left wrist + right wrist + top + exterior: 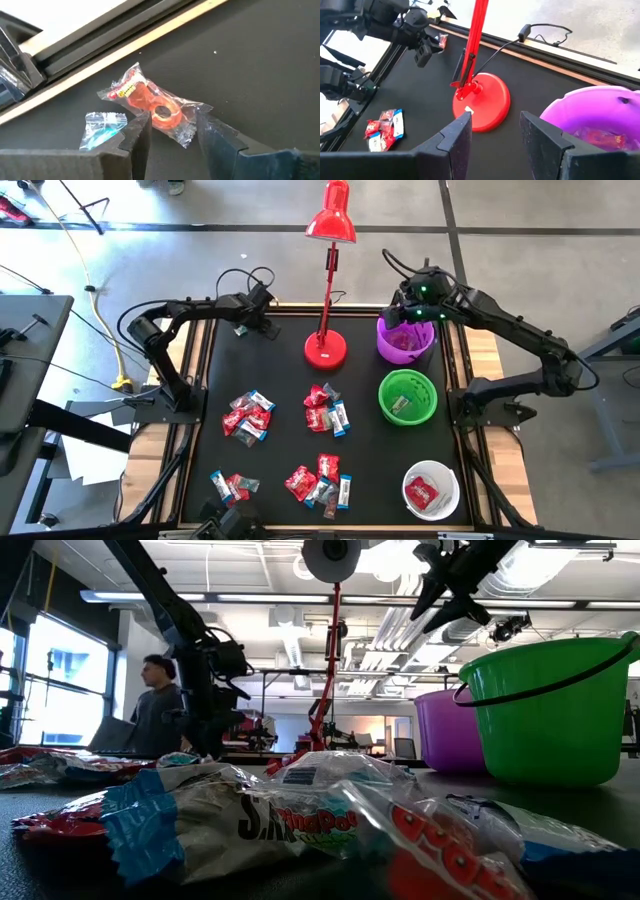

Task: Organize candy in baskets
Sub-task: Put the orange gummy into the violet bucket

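A few candies lie in the three baskets (406, 340), most still on the black mat (290, 370); left gripper (172, 131) and right gripper (496, 131) both gape empty

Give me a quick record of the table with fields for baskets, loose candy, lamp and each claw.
baskets: purple, green and white, in a row down the table's right side, each with candy inside
loose candy: four piles on the mat, plus a couple of candies at the back left
lamp: red, at the back centre
left claw: open, low over an orange wrapped candy at the back left
right claw: open, above the purple basket
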